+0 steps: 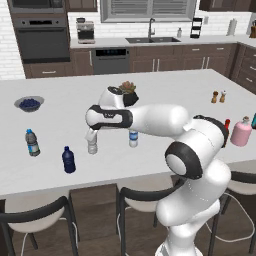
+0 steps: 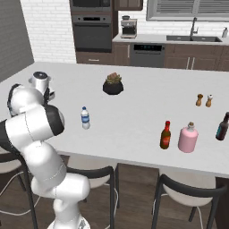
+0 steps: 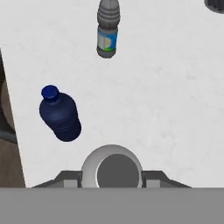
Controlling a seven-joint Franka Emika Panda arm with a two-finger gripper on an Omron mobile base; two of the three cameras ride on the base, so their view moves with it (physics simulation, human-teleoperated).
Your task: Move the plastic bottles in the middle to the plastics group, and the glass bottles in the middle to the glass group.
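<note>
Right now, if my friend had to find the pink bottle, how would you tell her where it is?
Look at the long white counter and go to its near edge by the stools. The pink bottle stands there between a dark red-brown bottle and a dark bottle. It is the squat pink one.

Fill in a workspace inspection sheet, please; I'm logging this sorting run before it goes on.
Surface: white counter, level.
Job's things: plain bottle upright near navy bottle; labelled bottle mid-counter; brown bottle beside pink bottle.
Clutter: berry bowl, potted plant, shakers.
Pincer: shut on plain bottle.
Cables: nothing seen.
Surroundings: stools in front; oven and sink behind.
</note>
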